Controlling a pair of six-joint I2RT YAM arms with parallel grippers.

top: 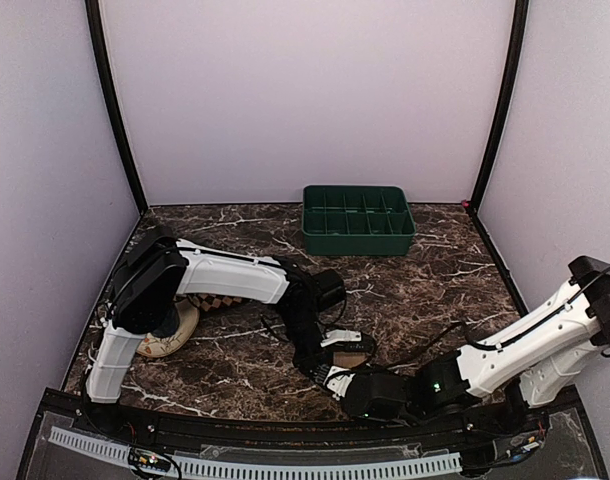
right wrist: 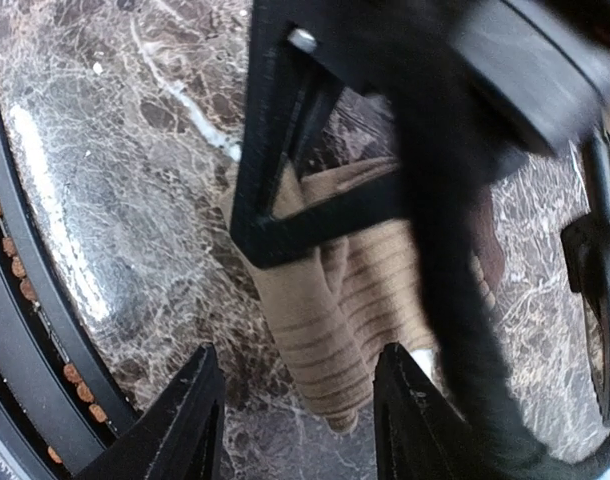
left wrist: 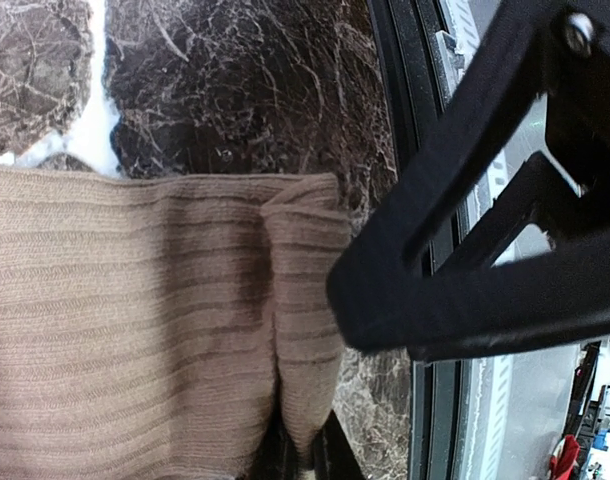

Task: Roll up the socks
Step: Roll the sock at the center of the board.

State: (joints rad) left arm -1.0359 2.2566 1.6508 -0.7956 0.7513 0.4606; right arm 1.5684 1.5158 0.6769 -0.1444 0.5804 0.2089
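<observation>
Tan ribbed knit fills the left wrist view: the tan sock [left wrist: 135, 330] lies flat on the dark marble table [top: 435, 270], with one edge turned over into a narrow fold. That fold runs down into the left gripper [left wrist: 300, 455], whose jaws are clenched on it. The pinch seems meant to anchor the turned-over edge so the roll cannot spring open.

In the top view the sock sits toward 6 o'clock of the table, close to the near edge, with both wrists crowded over it. The right gripper [right wrist: 303, 410] comes in from 3 o'clock with its jaws released and standing apart. The sock's rounded end lies just beyond and between its tips, and nothing is held. I judge it is opened this way to straddle the fabric and take a fresh hold while the other pincer keeps the fold.

A diamond-check sock [top: 217, 300] waits at 9 o'clock, partly under the left arm, beside a cream dish [top: 170, 343], so that work is not yet begun. A green compartment tray [top: 355, 243] stands at 12 o'clock, well apart, probably the place for finished rolls.
</observation>
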